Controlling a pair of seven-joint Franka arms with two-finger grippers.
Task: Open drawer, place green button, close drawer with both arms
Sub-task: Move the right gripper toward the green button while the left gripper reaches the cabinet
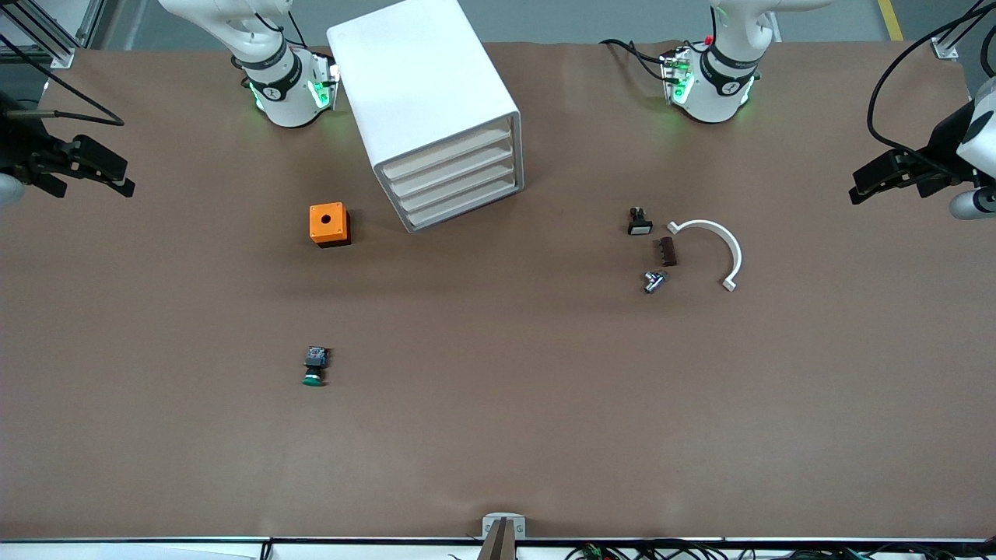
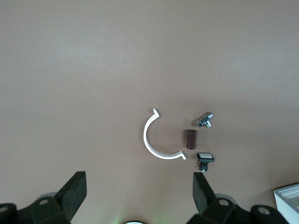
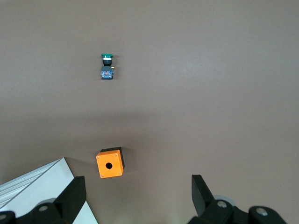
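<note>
Both grippers, left [image 2: 138,198] and right [image 3: 135,198], hang spread at our table's end edges, while the button [image 1: 314,366], toward the camera-side edge, looks light and rigid—we'd pinch its body.

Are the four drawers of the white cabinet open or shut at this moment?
All shut. In the front view the four drawer fronts sit flush in the cabinet, none pulled out. Both grippers are away from it.
</note>
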